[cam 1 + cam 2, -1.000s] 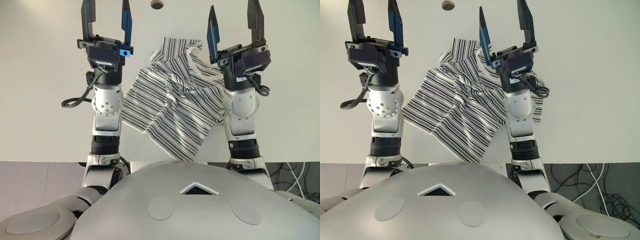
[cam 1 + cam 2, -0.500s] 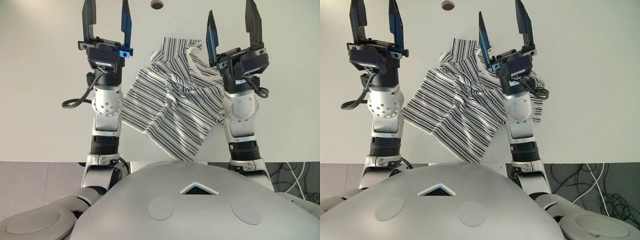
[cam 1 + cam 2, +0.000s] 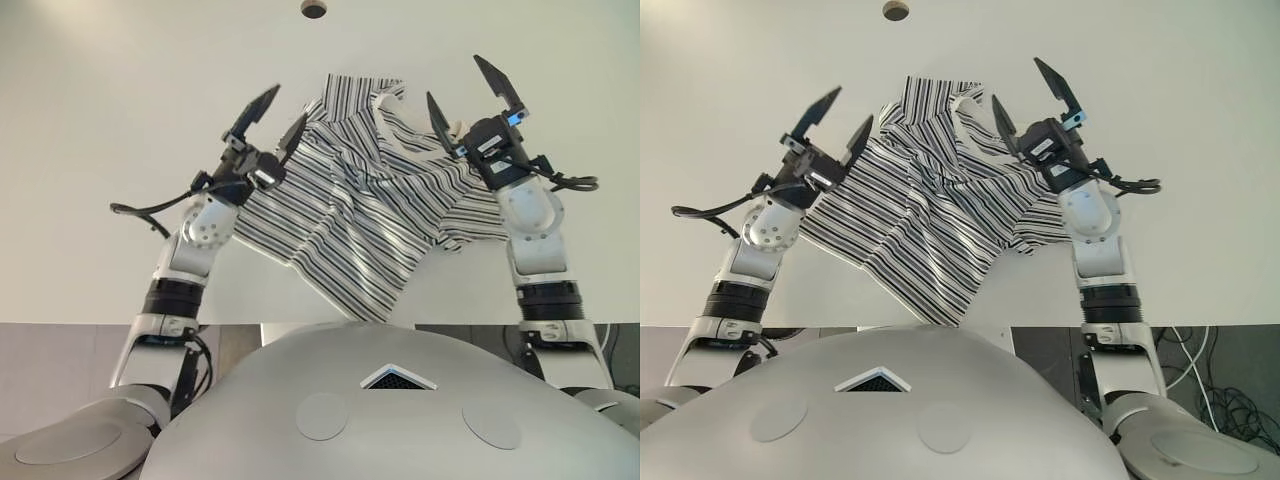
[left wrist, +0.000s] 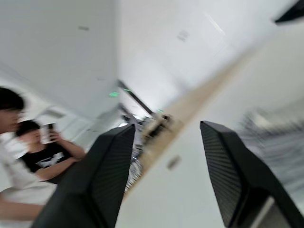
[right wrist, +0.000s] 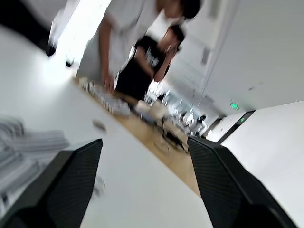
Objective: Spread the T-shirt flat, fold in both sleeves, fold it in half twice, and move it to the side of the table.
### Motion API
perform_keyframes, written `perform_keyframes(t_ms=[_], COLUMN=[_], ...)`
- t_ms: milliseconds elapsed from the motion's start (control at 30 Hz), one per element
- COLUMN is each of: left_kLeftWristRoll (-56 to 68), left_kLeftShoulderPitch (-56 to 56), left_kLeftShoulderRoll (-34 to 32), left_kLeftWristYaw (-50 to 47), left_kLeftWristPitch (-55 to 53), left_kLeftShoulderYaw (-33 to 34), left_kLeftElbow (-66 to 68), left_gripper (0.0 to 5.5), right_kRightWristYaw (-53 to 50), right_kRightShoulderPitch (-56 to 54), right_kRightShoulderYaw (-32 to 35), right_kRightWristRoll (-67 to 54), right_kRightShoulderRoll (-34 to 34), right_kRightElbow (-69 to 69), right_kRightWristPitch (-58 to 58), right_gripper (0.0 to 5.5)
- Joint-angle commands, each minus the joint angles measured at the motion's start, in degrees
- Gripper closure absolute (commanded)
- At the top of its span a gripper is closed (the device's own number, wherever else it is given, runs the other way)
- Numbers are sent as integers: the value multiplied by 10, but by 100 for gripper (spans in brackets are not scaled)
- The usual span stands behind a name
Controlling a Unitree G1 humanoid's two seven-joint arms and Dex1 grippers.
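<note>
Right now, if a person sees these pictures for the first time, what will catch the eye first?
A black-and-white striped T-shirt lies crumpled in the middle of the white table. The left gripper and the right gripper hang open and empty, one at each side of the cloth. Both are tilted inward toward it.

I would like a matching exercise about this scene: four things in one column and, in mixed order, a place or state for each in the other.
1. T-shirt
2. left gripper
3. right gripper
4. dark round spot

A. open, at the shirt's right side
B. on the table, beyond the shirt
C. striped, crumpled, not yet flat
D. open, at the shirt's left side

Pairs: 1-C, 2-D, 3-A, 4-B
</note>
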State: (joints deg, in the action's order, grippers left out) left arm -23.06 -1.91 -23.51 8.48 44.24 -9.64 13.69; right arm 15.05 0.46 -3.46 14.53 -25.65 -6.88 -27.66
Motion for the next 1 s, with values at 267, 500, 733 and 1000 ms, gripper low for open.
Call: perform_keyframes(t_ms=[267,500,733,1000], left_kLeftWristRoll=[-36,-90,-94,87], left_kLeftShoulderPitch=[-11,-27,-48,-101], left_kLeftShoulderRoll=[-99,-130,-150,-145], left_kLeftWristYaw=[69,80,91,183], left_kLeftWristPitch=[31,35,32,-39], left_kLeftShoulderYaw=[-47,-87,-112,-128], left_kLeftElbow=[50,59,44,-83], left_gripper=[298,298,298,298], right_kRightWristYaw=[112,148,89,5], right_kRightShoulderPitch=[-98,-185,-365,-484], right_kRightShoulderYaw=[-93,-151,-224,-278], right_kRightWristRoll=[84,121,176,227], right_kRightShoulderRoll=[-83,-107,-21,67], right_kRightElbow=[-136,-315,-549,-684], right_kRightWristPitch=[5,-27,-27,38], right_gripper=[215,215,215,215])
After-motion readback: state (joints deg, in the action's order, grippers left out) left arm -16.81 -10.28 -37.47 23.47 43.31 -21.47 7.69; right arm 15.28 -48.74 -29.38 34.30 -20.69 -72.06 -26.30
